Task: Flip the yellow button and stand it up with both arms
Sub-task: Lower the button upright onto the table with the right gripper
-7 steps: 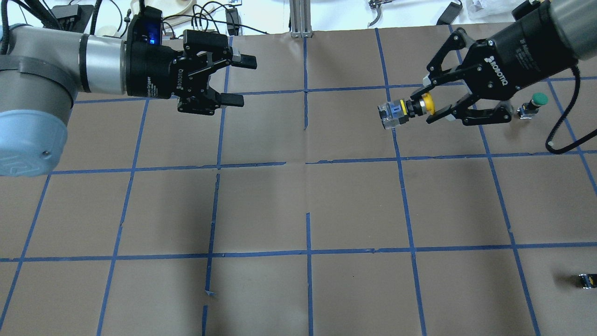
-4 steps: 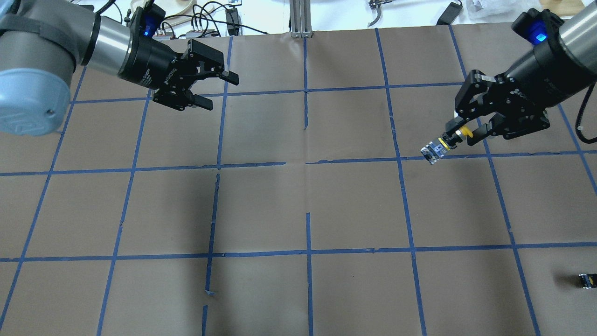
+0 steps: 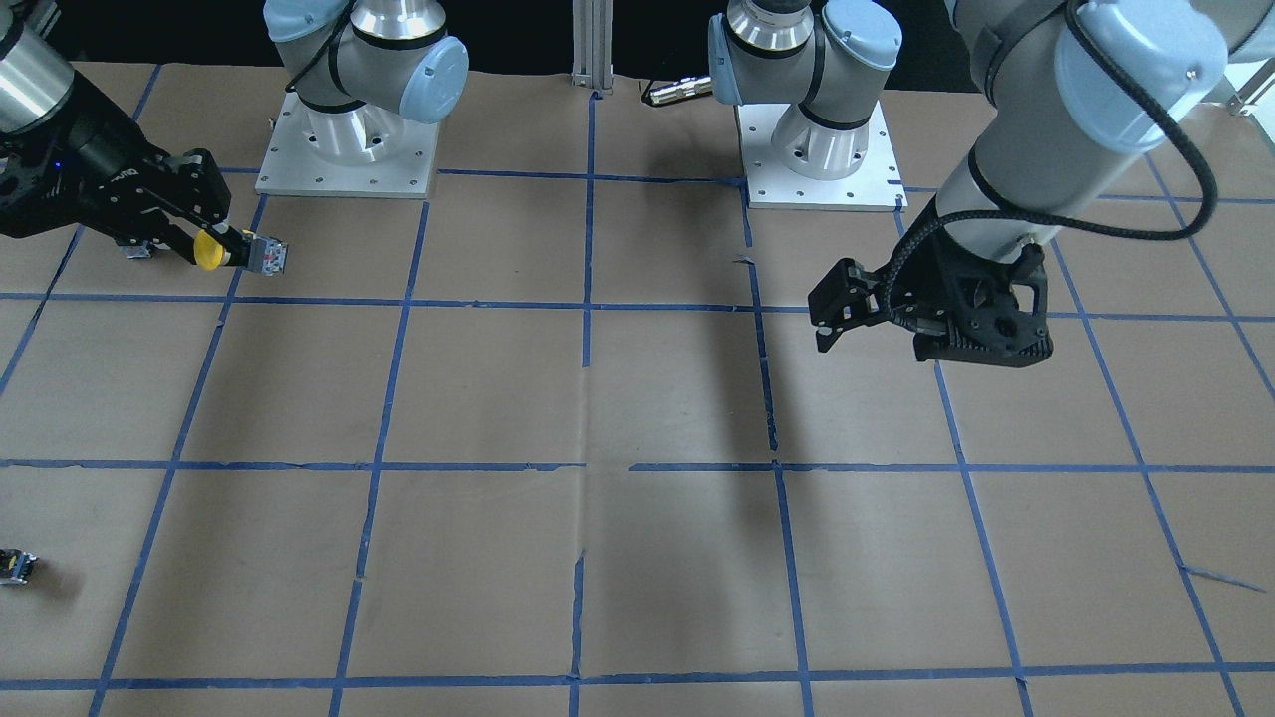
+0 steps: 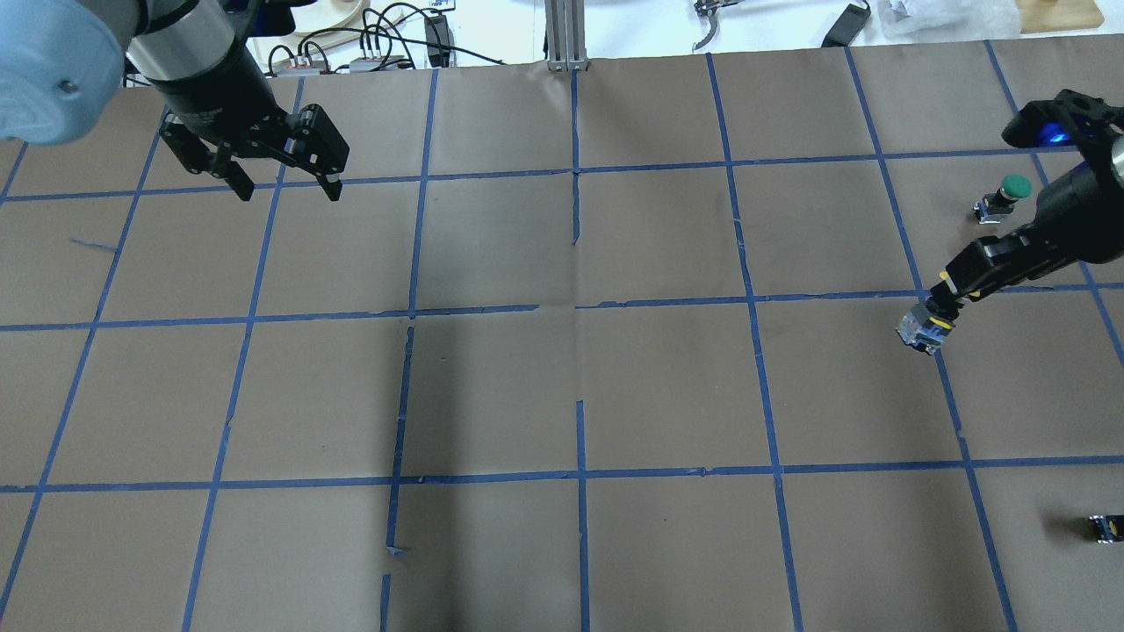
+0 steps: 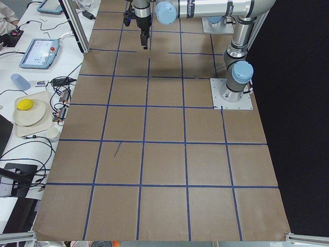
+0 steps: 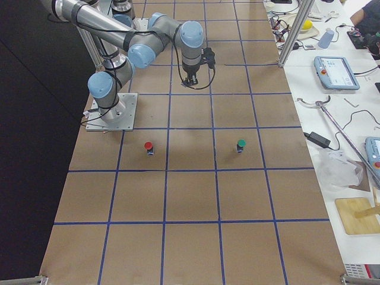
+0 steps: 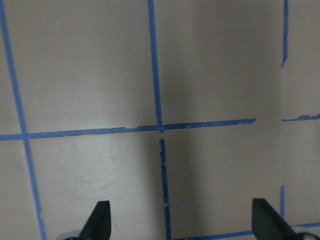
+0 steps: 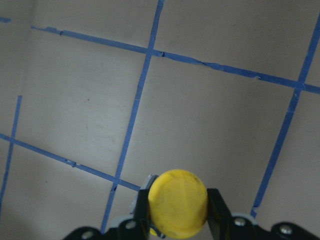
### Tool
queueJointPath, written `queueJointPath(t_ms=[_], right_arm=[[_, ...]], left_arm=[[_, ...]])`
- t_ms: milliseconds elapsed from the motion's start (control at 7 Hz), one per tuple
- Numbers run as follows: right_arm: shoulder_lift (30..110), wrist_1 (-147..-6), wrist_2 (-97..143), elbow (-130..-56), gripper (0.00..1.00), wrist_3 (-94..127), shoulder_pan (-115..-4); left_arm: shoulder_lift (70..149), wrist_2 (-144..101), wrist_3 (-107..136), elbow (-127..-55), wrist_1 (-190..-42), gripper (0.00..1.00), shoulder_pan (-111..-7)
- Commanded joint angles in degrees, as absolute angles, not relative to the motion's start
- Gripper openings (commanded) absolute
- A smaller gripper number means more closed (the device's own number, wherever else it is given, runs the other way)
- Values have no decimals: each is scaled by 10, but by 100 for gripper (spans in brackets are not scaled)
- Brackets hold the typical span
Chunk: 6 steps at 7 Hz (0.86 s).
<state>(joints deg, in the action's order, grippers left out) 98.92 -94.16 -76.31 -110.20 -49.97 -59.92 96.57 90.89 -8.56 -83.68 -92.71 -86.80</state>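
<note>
My right gripper (image 4: 947, 298) is shut on the yellow button (image 4: 919, 332), gripping it at the neck just under the cap. In the right wrist view the round yellow cap (image 8: 177, 202) sits between the two fingers and faces the camera, with the block body pointing away toward the table. In the front view the gripper (image 3: 214, 249) holds the button (image 3: 261, 255) at the left, well above the brown paper. My left gripper (image 4: 286, 186) is open and empty, pointing down over the far left; it also shows in the front view (image 3: 825, 325) and the left wrist view (image 7: 182, 222).
A green-capped button (image 4: 1010, 195) stands just beyond my right gripper and also shows in the right side view (image 6: 240, 145). A red-capped button (image 6: 148, 146) stands near the right arm's base. That button's body shows at the near right edge of the top view. Blue tape lines grid the paper.
My right gripper has carried the yellow button right and nearer the robot, tilting its body downward. My left arm has pulled back left and turned its open gripper downward.
</note>
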Motion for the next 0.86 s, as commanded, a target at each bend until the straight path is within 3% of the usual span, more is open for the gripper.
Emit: queueJointPath(t_ms=[0,286,714], right_arm=[[989,-1005,-768,-1146,27,-716,-543],[983,-1029,-757,-1164,27,-884,-478],[899,-1131,-736,-1163,26,-1082,-442]], left_arm=[[947,915,-93,-831,-946,99,-871],[954,916,-86,-842,-933,99,-871],[954,917,-87,-847,-924,99,-871]])
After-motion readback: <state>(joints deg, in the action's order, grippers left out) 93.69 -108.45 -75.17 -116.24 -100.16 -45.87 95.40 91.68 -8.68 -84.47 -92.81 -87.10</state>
